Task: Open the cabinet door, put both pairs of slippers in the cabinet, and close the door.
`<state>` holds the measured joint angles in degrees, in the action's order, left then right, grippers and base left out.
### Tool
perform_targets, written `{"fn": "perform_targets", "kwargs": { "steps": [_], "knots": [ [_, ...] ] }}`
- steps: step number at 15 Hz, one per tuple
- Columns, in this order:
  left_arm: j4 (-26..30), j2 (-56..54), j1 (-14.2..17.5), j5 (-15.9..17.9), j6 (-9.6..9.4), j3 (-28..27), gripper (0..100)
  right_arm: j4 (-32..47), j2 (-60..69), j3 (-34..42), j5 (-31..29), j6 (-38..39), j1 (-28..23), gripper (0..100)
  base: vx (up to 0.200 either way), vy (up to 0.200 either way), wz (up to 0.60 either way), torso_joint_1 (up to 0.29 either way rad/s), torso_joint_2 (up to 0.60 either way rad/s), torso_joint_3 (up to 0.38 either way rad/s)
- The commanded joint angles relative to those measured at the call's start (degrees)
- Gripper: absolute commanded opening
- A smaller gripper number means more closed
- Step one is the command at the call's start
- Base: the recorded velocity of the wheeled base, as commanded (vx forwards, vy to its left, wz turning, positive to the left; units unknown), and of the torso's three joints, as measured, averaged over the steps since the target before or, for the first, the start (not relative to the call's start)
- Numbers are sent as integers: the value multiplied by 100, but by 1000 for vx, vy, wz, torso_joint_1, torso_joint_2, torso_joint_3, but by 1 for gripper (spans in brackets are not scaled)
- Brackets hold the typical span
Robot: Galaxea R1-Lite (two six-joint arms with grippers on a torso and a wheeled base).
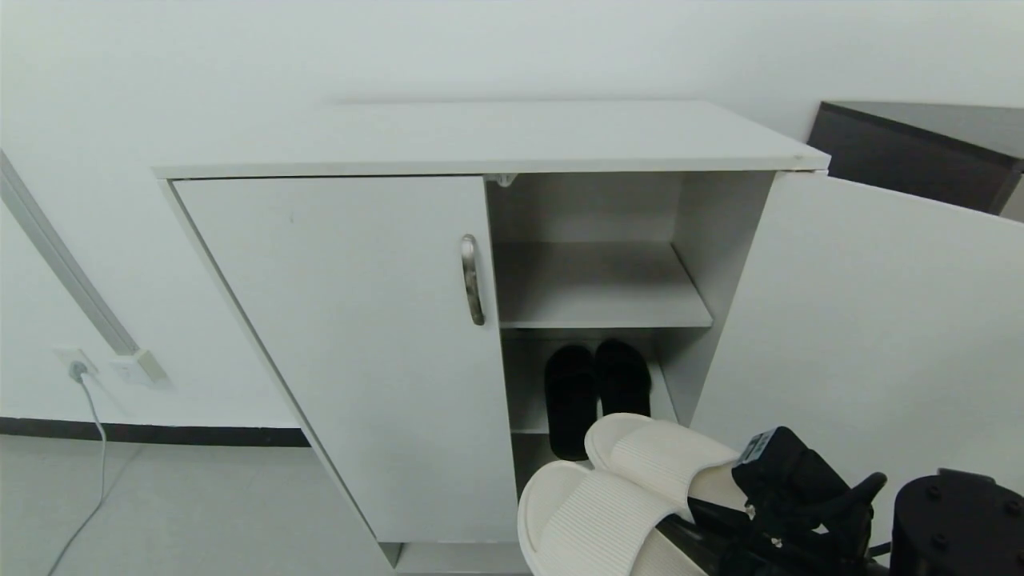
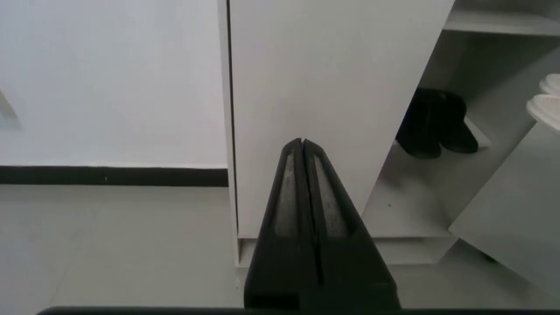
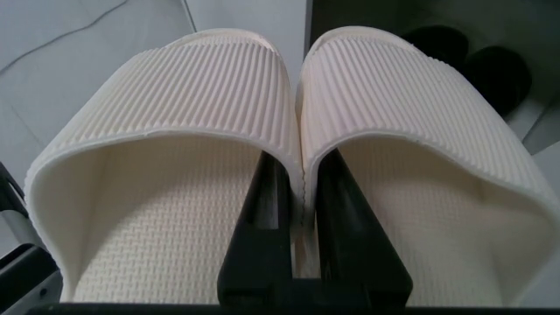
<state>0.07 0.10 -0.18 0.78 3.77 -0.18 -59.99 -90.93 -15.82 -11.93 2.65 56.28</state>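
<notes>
Right claw (image 3: pixel 297 188) is clamped on the inner sides of the white slippers (image 1: pixel 616 496), holding them in the air just before the cabinet (image 1: pixel 496 136), whose right door (image 1: pixel 864 320) stands open. Black slippers (image 1: pixel 596 392) sit on the lower shelf (image 1: pixel 526 408) inside. Left claw (image 2: pixel 302 149) is pressed together, empty. Stowing the second pair seems in hand; next the arm must carry it onto a free shelf and let go, then the door needs shutting.
</notes>
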Motion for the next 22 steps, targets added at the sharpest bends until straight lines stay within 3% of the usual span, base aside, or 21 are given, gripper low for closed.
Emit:
{"fn": "perform_targets", "kwargs": {
  "steps": [1, 6, 17, 20, 22],
  "knots": [
    [1, -1, 1, 1, 1, 1, 0, 5, -21, 0, -2, -1, 5, 0, 0, 0, 0, -46, 442, 383],
    [1, -1, 1, 1, 1, 1, 0, -4, -39, 0, -2, -1, 14, 0, 0, 0, 0, -13, 287, 270],
    [1, -1, 1, 1, 1, 1, 0, -13, -373, -193, -81, -10, 76, 0, 0, 0, 0, 0, 5, 3],
    [1, -1, 1, 1, 1, 1, 0, 119, -918, -1424, -1487, 61, 102, 0, 0, 0, 0, 0, 0, 0],
    [1, -1, 1, 1, 1, 1, 0, 778, -1173, -2223, -2190, 87, 76, 0, 0, 0, 0, 0, 0, 0]
  ]
}}
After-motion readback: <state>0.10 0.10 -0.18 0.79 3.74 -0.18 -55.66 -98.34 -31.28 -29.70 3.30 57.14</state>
